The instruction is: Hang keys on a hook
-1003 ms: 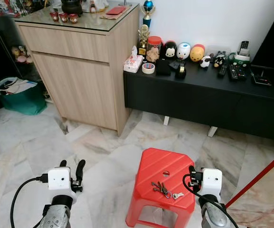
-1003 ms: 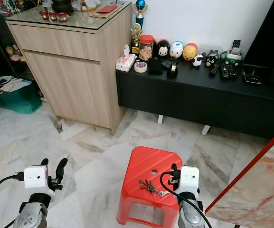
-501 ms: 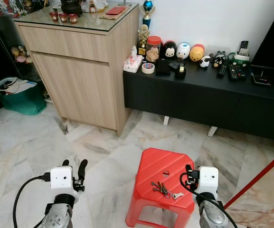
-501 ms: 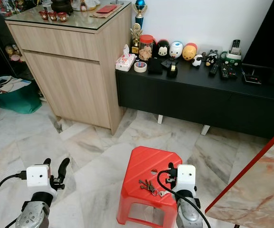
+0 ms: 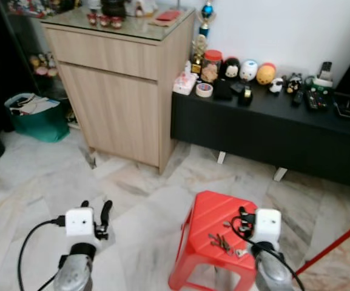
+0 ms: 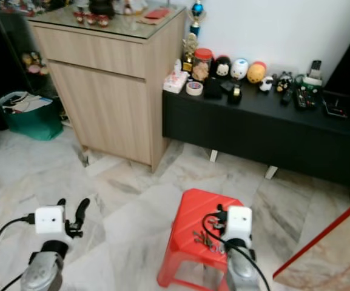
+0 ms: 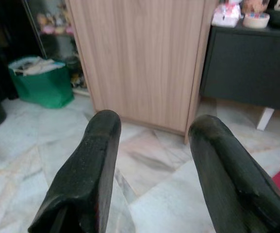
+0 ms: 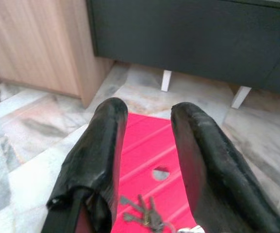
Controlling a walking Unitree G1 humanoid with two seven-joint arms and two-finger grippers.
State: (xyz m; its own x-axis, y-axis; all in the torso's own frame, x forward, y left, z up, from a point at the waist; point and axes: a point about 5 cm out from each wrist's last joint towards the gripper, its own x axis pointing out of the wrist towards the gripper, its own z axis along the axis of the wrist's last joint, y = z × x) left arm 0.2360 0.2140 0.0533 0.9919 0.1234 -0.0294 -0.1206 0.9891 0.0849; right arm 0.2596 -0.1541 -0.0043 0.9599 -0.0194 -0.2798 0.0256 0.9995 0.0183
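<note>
Keys [image 5: 223,244] lie loose on top of the red stool [image 5: 208,215], toward its near edge, at about one o'clock from where I stand. My right fingers [image 8: 144,160] hover well above the stool with a narrow gap between them and nothing in it; the wrist view shows the bunch lying below them, untouched. My left fingers [image 7: 154,160] are spread wide and empty, held high over the marble floor [image 5: 35,182] at about eleven o'clock, facing the wooden cabinet [image 5: 126,79]. I judge the task barely begun: the keys are not yet picked up, and I can see no hook anywhere in these views, so the grasp, the search for the hook and the hanging all remain.
</note>
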